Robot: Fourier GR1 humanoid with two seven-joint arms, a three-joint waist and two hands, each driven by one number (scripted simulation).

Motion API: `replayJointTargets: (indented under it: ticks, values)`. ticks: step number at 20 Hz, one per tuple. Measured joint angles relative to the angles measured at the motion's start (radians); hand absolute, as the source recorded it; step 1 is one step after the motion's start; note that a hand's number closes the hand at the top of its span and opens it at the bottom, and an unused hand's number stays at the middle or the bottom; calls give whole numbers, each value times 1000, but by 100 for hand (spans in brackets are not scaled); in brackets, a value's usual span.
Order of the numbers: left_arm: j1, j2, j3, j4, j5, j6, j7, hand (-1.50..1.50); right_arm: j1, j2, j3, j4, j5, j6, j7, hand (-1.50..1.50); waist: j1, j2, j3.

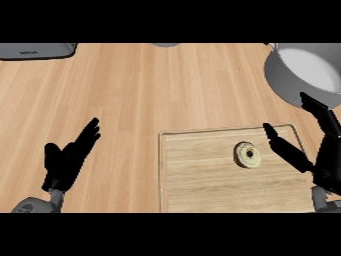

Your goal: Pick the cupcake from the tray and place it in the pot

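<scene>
A small round cupcake point(247, 154) with pale frosting and a dark centre sits on the wooden tray point(202, 185) at the lower right. A grey metal pot point(315, 70) stands at the upper right, beyond the tray's far right corner. My right hand point(334, 160) hovers over the tray's right edge, open, its thumb point(284, 147) stretched out just right of the cupcake without touching it. My left hand point(68, 161) rests open over the bare counter at the lower left, fingers pointing up and right.
A grey appliance point(33, 51) sits at the counter's far left corner. Part of a small grey object point(165, 44) shows at the top edge. Bare wooden counter lies between the tray and the pot.
</scene>
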State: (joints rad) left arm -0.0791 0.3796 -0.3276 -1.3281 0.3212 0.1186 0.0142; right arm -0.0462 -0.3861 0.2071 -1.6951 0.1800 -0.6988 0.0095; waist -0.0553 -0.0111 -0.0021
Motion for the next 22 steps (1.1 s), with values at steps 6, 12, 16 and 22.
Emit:
replayJointTargets:
  ticks: [6, 12, 16, 22]
  values:
    - [-23, -5, -12, -7, -8, -31, 41, 0, 133, 74, 130, -210, 273, -125, 151, -150, 25, 4, -1]
    - [-41, -17, -23, -18, -25, -34, 68, 0, 170, 59, 143, -360, 411, 40, 536, -150, 39, 7, -2]
    - [-38, -16, -18, -33, -34, -36, 86, 0, 97, 88, 120, -425, 441, 158, 774, -150, 51, 9, -1]
    - [-51, -33, -6, -13, -45, -54, 77, 0, -8, 113, 88, -326, 326, 291, 905, -150, 62, 13, 1]
